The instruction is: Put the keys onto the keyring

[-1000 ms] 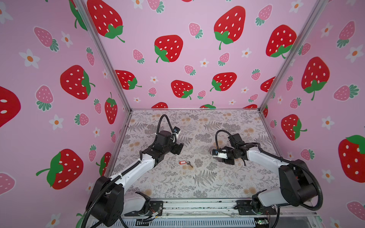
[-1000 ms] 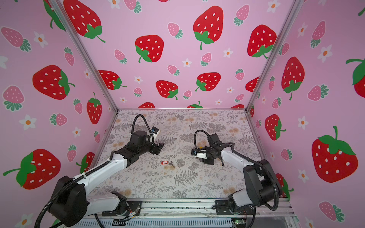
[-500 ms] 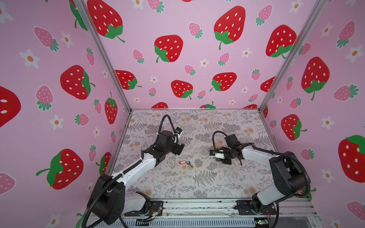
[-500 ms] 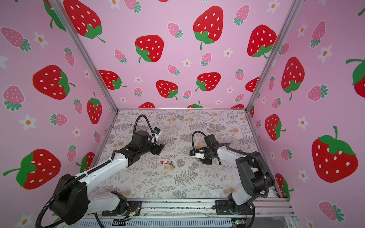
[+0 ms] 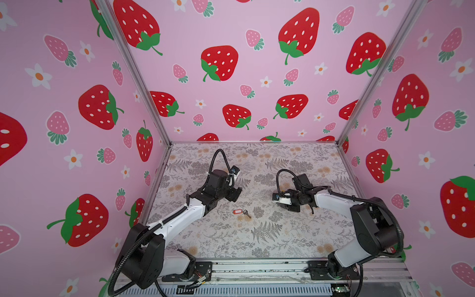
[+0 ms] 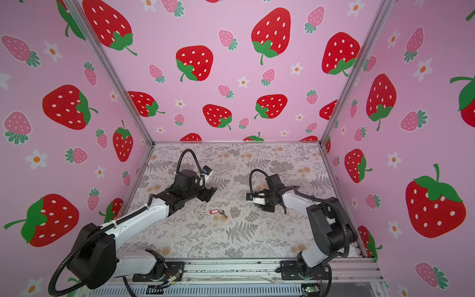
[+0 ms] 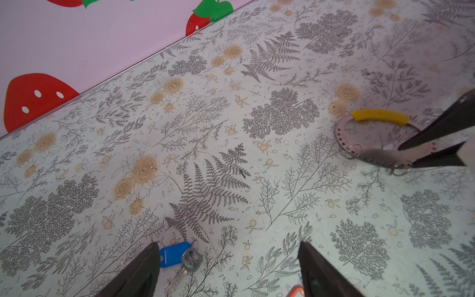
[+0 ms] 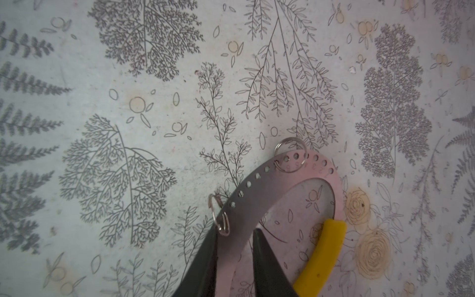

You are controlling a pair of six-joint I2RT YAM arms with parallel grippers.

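The keyring [image 8: 259, 195] is a flat grey hoop with a row of holes, two small wire rings and a yellow segment [image 8: 323, 254]. My right gripper [image 8: 235, 240] is part open around its grey band just above the table. The left wrist view shows the keyring [image 7: 377, 154] between those same fingers. One of the keys, with a blue tag [image 7: 174, 254], lies beside one finger of my open left gripper [image 7: 227, 244]. The other key, red-tagged [image 5: 237, 211] [image 6: 213, 211], lies mid-table between both arms. In both top views the left gripper [image 5: 234, 194] hides the blue key and the right gripper [image 5: 290, 205] hides the keyring.
The floral table [image 5: 257, 239] is boxed in by pink strawberry walls on three sides, with a metal rail [image 5: 257, 268] along the front. A corner of the red tag [image 7: 295, 291] shows by the left gripper's other finger.
My right gripper has narrowed around the keyring's band and shifted slightly left. The left arm has barely moved. The red-tagged key lies where it was.
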